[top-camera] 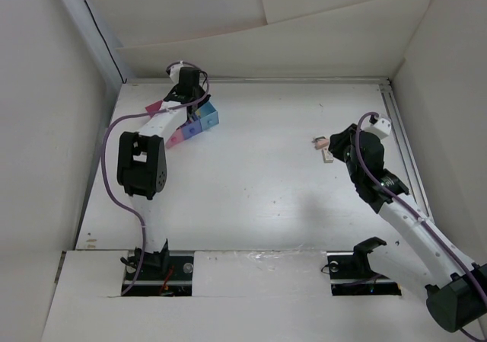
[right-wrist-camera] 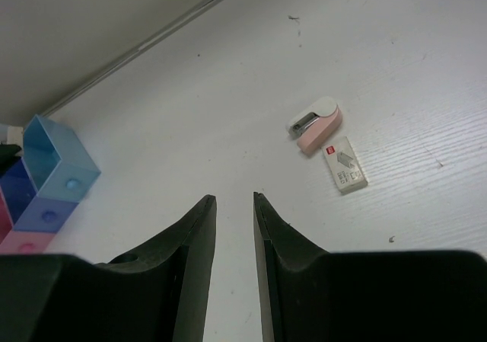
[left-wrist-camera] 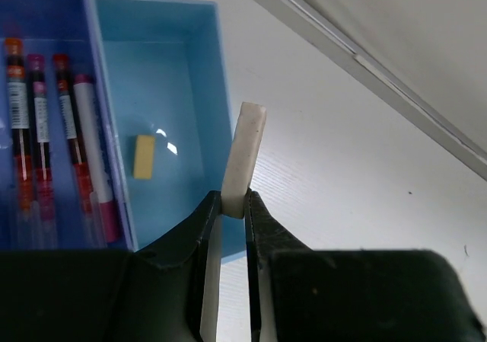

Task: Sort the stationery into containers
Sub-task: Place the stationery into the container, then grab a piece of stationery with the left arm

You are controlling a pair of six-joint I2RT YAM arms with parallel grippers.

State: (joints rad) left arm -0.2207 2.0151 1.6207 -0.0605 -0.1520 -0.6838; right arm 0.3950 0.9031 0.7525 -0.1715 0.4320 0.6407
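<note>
My left gripper (left-wrist-camera: 233,201) is shut on a slim white eraser-like piece (left-wrist-camera: 246,151) that sticks out past the fingertips, above the right wall of the light blue container (left-wrist-camera: 163,60). A small yellow eraser (left-wrist-camera: 144,156) lies inside that container. The purple-blue container (left-wrist-camera: 53,22) beside it holds several red-pink pens (left-wrist-camera: 72,136). From above, the left gripper (top-camera: 192,98) hovers over the row of containers (top-camera: 207,117). My right gripper (right-wrist-camera: 234,199) is open with nothing between its fingers. It hangs above the table near a pink-and-white piece (right-wrist-camera: 316,125) and a small white box (right-wrist-camera: 346,171).
The row of containers (right-wrist-camera: 53,167) sits at the far left near the back wall. The pink-and-white piece (top-camera: 320,141) and the white box (top-camera: 327,156) lie at mid-right, beside the right gripper (top-camera: 340,145). White walls enclose the table on three sides.
</note>
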